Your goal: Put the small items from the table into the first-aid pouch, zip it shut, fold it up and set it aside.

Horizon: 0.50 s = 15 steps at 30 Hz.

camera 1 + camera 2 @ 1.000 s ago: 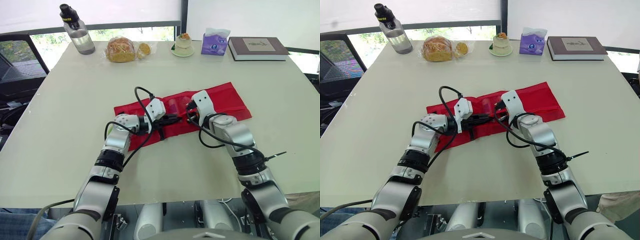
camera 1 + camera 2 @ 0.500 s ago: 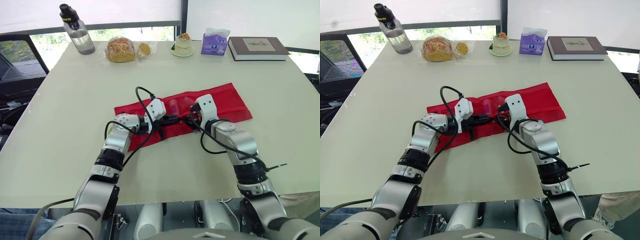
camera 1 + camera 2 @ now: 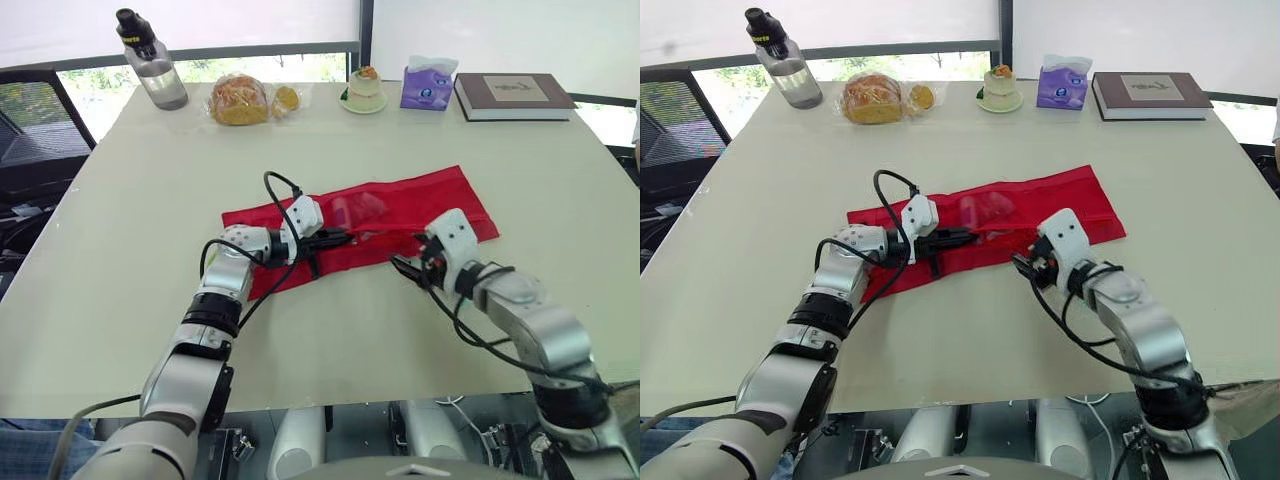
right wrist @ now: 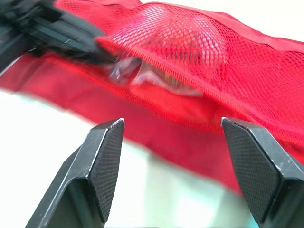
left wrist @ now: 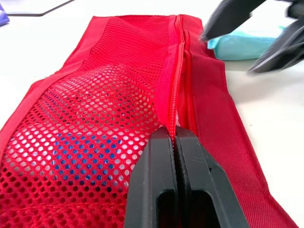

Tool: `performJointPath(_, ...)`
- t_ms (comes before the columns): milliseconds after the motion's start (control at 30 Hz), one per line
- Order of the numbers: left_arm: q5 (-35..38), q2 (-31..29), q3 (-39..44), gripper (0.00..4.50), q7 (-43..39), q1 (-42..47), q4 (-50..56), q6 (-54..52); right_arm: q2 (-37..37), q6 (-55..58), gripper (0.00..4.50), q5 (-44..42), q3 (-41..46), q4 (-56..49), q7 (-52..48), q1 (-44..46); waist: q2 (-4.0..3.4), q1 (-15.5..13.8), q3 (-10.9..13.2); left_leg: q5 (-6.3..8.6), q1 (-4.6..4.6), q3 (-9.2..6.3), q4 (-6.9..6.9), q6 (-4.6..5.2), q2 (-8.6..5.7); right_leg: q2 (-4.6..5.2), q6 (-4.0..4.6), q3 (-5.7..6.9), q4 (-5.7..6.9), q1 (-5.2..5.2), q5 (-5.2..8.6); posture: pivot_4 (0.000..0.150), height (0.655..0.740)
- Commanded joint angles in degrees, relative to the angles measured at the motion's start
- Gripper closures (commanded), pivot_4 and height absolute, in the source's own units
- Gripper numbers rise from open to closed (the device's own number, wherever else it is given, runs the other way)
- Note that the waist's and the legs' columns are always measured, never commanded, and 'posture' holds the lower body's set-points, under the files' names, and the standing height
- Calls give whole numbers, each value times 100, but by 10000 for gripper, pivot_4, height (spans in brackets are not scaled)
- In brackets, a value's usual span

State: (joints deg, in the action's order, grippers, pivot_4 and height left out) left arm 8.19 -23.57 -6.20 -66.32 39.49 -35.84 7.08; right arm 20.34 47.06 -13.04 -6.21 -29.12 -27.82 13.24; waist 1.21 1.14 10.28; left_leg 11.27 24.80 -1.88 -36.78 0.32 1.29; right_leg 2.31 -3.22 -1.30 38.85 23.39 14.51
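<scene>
Left gripper (image 5: 175, 135): we see its two black fingers pressed together on the first-aid pouch (image 3: 440, 200), pinching the red fabric at the zipper (image 5: 179, 71).
Right gripper (image 3: 402, 264): its fingers are spread wide with nothing between them. It sits low over the table (image 3: 150, 200), just beside the pouch's near edge, and points towards the pouch.
Between the grippers: they are near each other but apart, the left one on the pouch and the right one off it.
First-aid pouch: it lies unfolded and flat across the middle of the table, slanting from near left to far right.
Mesh pocket (image 5: 95, 118): it bulges upward. Through it we make out something blue and a clear wrapper, but we cannot tell what they are.
Far edge of the table: well apart from the pouch stand a water bottle (image 3: 150, 60), a bagged loaf of bread (image 3: 238, 100), a small dessert on a plate (image 3: 365, 88), a purple tissue pack (image 3: 426, 83) and a book (image 3: 512, 95).
</scene>
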Motion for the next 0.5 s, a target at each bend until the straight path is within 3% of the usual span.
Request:
performJointPath(33,84,-247,204,45000,-96,49,-52,162,213,-699,10502,-276,505,-497,-301,-414,0,-4,0,0,0,0,0,0,0,0,0,0,0,0,0,1500,7332)
performJointPath(233,127,-652,309,45000,-334,-98,-9,201,555,-1597,10502,-793,1518,-800,-802,-1405,0,-22,0,0,1,1,2,0,1,0,0,0,-2,0,0,1500,7332)
performJointPath(433,175,-1027,477,45000,-360,-212,-40,156,835,-1634,10502,-1898,2752,-917,-1192,-1888,0,-27,0,0,-5,5,1,0,4,0,0,-3,0,-1,0,1500,7332)
performJointPath(500,204,-1141,552,45000,-366,-239,-51,119,1007,-1632,1784,-2202,3090,-935,-1343,-2042,0,-25,0,0,-3,5,2,0,4,0,1,-3,-2,-1,0,1500,7332)
